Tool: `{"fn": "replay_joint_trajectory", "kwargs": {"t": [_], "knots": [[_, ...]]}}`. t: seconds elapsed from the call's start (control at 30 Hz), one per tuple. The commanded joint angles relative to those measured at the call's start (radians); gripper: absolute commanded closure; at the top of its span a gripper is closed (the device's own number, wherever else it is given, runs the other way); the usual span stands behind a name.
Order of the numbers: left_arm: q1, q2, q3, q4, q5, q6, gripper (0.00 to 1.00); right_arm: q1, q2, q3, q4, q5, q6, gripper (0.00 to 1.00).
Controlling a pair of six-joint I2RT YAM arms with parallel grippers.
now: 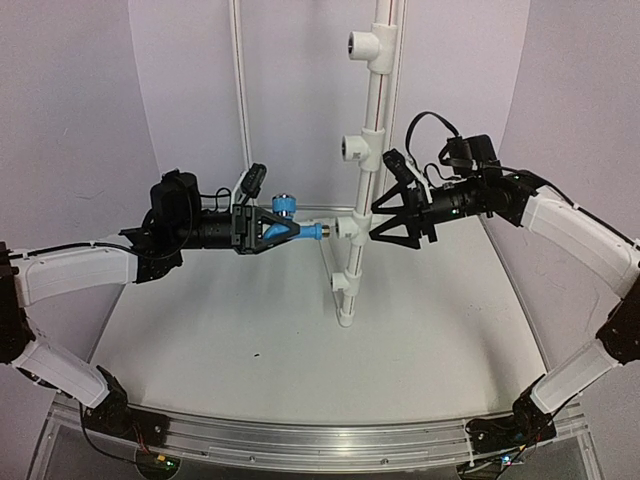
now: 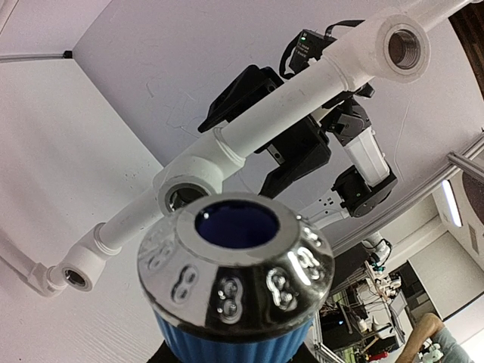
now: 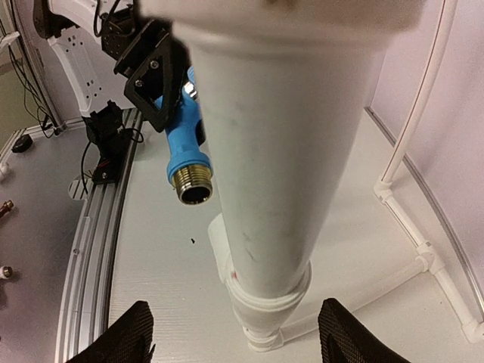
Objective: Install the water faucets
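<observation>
The blue faucet (image 1: 291, 229) is held level by my left gripper (image 1: 287, 231), knob up. Its threaded end (image 1: 315, 232) points right at a white tee fitting (image 1: 349, 228) on the upright white pipe (image 1: 371, 110), with a small gap between them. In the left wrist view the faucet's chrome knob cap (image 2: 236, 265) fills the foreground and hides my fingers; the tee's opening (image 2: 181, 195) lies just beyond. My right gripper (image 1: 377, 222) is open, and its fingertips (image 3: 125, 336) straddle the pipe (image 3: 265, 151) from the right. The faucet's brass thread (image 3: 191, 185) shows left of the pipe.
The pipe carries more tee fittings above (image 1: 357, 148) (image 1: 362, 42) and one below (image 1: 343, 283), and it stands on the white table (image 1: 250, 340). Thin white tubing (image 1: 238, 80) runs up the back wall. An aluminium rail (image 1: 300, 440) edges the front.
</observation>
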Motion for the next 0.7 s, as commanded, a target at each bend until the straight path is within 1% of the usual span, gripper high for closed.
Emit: {"fn": "replay_joint_trajectory", "kwargs": {"t": [0.0, 0.2, 0.33, 0.43, 0.6, 0.67], "knots": [[0.027, 0.004, -0.012, 0.112, 0.043, -0.031, 1.00, -0.004, 0.031, 0.011, 0.150, -0.040, 0.111, 0.28], [0.036, 0.047, -0.014, 0.166, 0.078, -0.060, 1.00, -0.006, 0.036, 0.037, 0.218, -0.125, 0.186, 0.29], [0.037, 0.065, -0.007, 0.186, 0.091, -0.067, 1.00, -0.006, -0.004, -0.017, 0.340, -0.107, 0.262, 0.29], [0.036, 0.083, 0.004, 0.207, 0.104, -0.081, 1.00, -0.006, -0.005, -0.031, 0.433, -0.113, 0.320, 0.30], [0.037, 0.104, 0.024, 0.229, 0.125, -0.103, 1.00, -0.006, 0.008, -0.014, 0.472, -0.126, 0.346, 0.30], [0.038, 0.108, 0.029, 0.233, 0.120, -0.107, 1.00, -0.006, 0.009, -0.013, 0.475, -0.134, 0.352, 0.32]]}}
